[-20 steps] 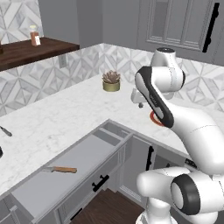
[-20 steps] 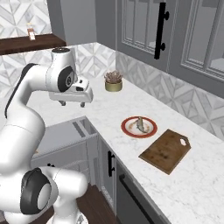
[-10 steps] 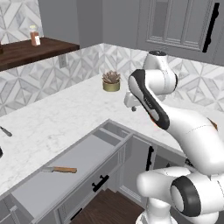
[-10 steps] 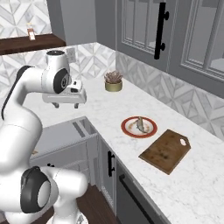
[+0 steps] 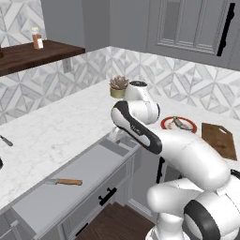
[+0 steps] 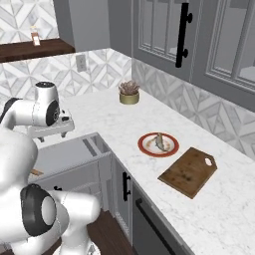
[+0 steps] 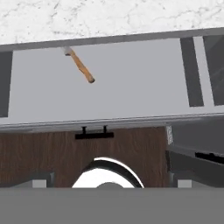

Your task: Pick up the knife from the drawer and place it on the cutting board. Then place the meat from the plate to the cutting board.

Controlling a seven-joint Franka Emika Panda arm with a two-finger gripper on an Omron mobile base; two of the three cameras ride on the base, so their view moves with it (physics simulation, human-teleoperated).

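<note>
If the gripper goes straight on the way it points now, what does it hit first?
Probably the flat grey floor of the open drawer. The hand view looks straight down into it, and the knife lies off to one side near the drawer's far wall, so it likely would not be met. Depth is unclear.

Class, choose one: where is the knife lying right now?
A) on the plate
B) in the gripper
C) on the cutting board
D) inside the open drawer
D: the knife lies flat on the grey floor of the open drawer, near its front edge.
</note>
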